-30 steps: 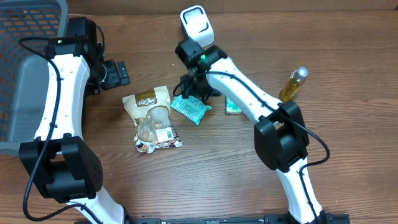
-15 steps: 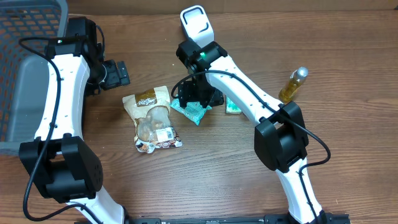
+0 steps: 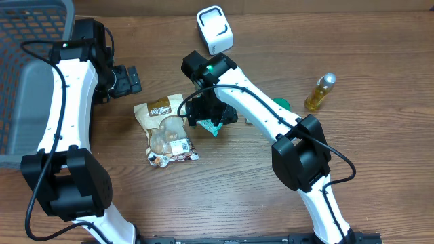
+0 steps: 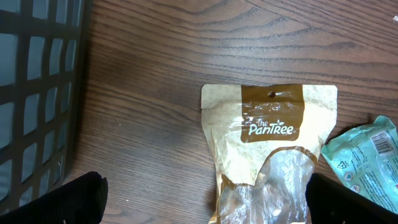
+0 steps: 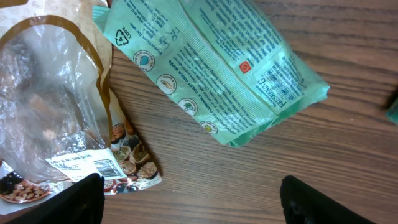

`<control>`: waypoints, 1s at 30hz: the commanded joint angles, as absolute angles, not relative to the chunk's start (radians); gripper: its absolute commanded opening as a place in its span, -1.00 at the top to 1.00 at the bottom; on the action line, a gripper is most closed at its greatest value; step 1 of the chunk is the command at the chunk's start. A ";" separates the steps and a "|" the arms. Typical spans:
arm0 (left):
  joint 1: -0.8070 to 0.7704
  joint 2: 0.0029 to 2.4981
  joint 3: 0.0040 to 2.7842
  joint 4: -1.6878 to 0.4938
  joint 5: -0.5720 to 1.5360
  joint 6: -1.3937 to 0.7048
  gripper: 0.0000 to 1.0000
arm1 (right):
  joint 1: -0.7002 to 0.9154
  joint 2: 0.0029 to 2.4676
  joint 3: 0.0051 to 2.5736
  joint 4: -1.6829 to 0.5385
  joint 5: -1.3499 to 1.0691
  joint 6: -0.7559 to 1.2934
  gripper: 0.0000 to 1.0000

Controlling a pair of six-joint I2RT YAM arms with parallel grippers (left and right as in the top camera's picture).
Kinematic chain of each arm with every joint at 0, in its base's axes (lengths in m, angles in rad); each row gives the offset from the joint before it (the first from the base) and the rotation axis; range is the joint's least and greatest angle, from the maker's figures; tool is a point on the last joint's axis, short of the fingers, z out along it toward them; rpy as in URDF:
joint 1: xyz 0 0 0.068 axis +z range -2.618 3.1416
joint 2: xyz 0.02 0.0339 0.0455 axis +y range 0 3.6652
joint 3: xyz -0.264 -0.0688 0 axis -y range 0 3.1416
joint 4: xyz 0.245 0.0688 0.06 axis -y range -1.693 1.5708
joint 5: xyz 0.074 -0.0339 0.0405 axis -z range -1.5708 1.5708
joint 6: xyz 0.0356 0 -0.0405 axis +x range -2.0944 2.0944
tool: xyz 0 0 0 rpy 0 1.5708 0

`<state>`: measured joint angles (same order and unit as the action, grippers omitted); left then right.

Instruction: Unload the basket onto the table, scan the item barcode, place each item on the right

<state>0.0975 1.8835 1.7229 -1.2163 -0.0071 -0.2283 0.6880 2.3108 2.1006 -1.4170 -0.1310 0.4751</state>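
A white barcode scanner [image 3: 215, 29] stands at the back of the table. A teal snack packet [image 5: 217, 68] lies flat, its far end touching a brown PanTree pouch [image 3: 166, 129] with a white barcode label [image 5: 81, 165]. My right gripper [image 3: 210, 112] hovers over the teal packet [image 3: 215, 127] and hides most of it from above. In the right wrist view it [image 5: 193, 202] is open, with bare wood between its fingers. My left gripper [image 3: 130, 78] stands open to the upper left of the pouch [image 4: 273, 143], holding nothing, and the teal packet [image 4: 367, 162] shows at that view's right edge.
A dark mesh basket [image 3: 34, 41] fills the left edge of the table. A yellow bottle [image 3: 320, 91] stands upright at the right. A can with a round green lid stands partly hidden behind the right arm.
The right arm has swung left and toward the front, away from the scanner, and now covers the teal packet. The left arm has not moved.
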 commanded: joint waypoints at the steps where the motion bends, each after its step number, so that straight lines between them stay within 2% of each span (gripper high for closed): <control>1: 0.091 1.877 1.721 -1.217 0.000 -0.213 -0.99 | 0.688 2.306 2.094 -1.424 -0.133 0.494 -0.60; 4: 0.091 1.877 1.721 -1.217 0.000 -0.213 -0.99 | 0.688 2.306 2.093 -1.431 -0.132 0.493 -0.43; 9: 0.091 1.877 1.721 -1.217 0.000 -0.213 -0.99 | 0.688 2.306 2.081 -1.431 -0.114 0.494 -0.32; 22: 0.091 1.877 1.721 -1.217 0.000 -0.213 -0.99 | 0.687 2.306 1.872 -1.312 -0.113 0.493 -0.32; 28: 0.091 1.877 1.721 -1.217 0.000 -0.213 -0.99 | 0.671 2.306 1.917 -1.332 -0.099 0.485 -0.34; 30: 0.091 1.877 1.721 -1.217 0.000 -0.213 -0.99 | 0.659 2.306 1.977 -1.372 -0.099 0.485 -0.40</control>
